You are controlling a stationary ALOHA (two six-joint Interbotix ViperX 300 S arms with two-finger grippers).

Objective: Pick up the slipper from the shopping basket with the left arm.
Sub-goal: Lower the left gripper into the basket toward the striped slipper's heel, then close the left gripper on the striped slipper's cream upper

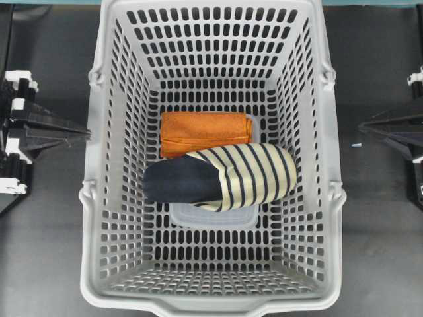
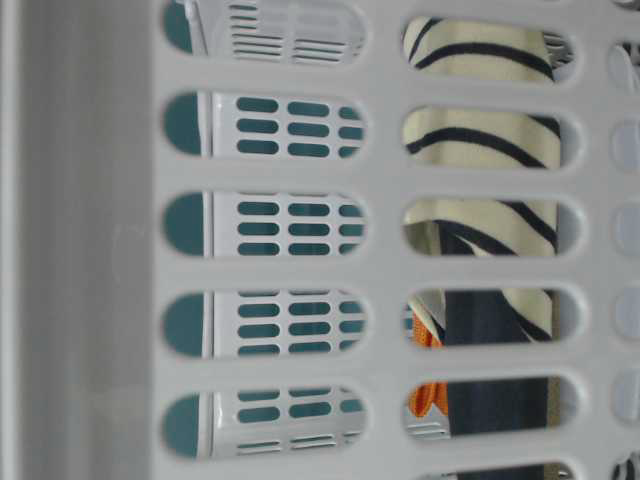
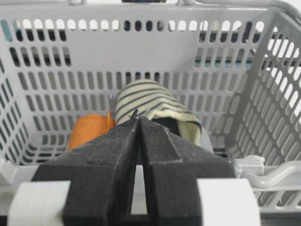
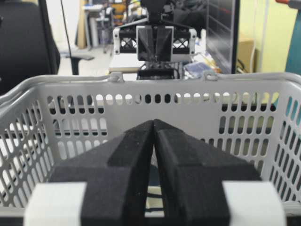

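I am watching the slipper [image 1: 221, 177] lying across the middle of the shopping basket [image 1: 99, 218], its navy heel end pointing toward the left arm's side and its striped upper resting over a clear lidded container [image 1: 211, 216], with a folded orange cloth [image 1: 203, 131] touching it just behind. The left gripper [image 1: 84, 133] is waiting outside the basket wall with its fingers pressed together, holding nothing. The right gripper [image 1: 362, 126] is sitting outside the opposite wall, its fingers likewise closed and empty.
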